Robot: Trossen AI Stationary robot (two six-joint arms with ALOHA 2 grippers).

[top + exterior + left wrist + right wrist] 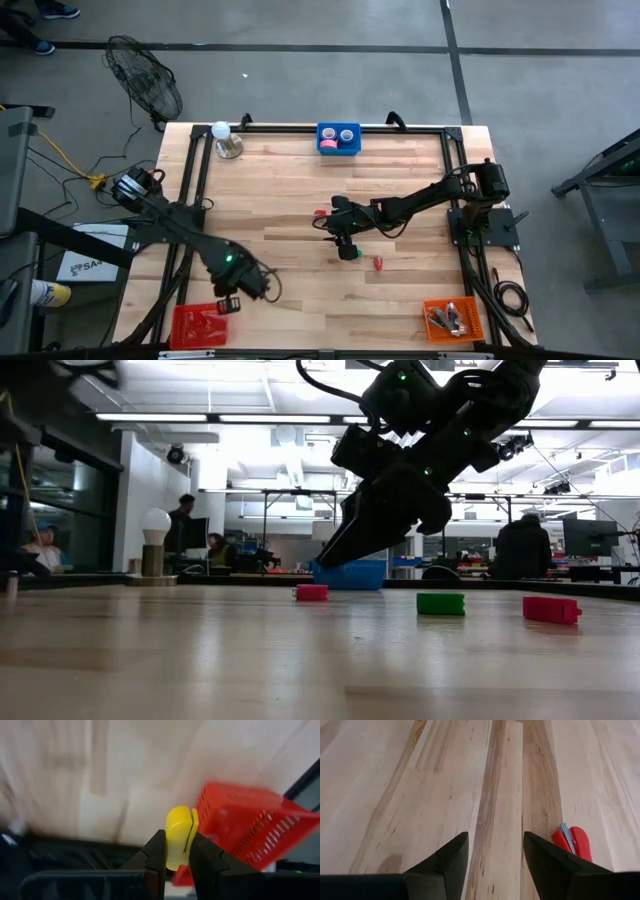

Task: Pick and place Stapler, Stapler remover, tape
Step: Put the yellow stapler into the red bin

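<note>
My left gripper (232, 301) hangs at the table's near left, over the far right corner of a red basket (250, 830), and is shut on a small rounded yellow piece (179, 836) with a slit down it. Whether that is the stapler remover or something else, I cannot tell. My right gripper (495, 842) stands open and empty over the table's middle (338, 230), slanting down. A small red piece with a metal part (572, 842) lies on the wood beside it. A green block (440, 603) and one other red block (312, 592) (550, 609) also lie on the table. Tape rolls sit in the blue bin (338, 138). My left gripper pinches the yellow piece's two flat sides (172, 851) between its two fingers. The rounded end sticks out past the fingertips (156, 847). The piece is lifted clear of the table, beside the red basket.
An orange basket (452, 318) with several small things stands at the near right corner. A lamp with a white bulb (225, 140) stands at the far left. Black frame rails (190, 190) run along the table's sides. People sit in the room beyond the far edge.
</note>
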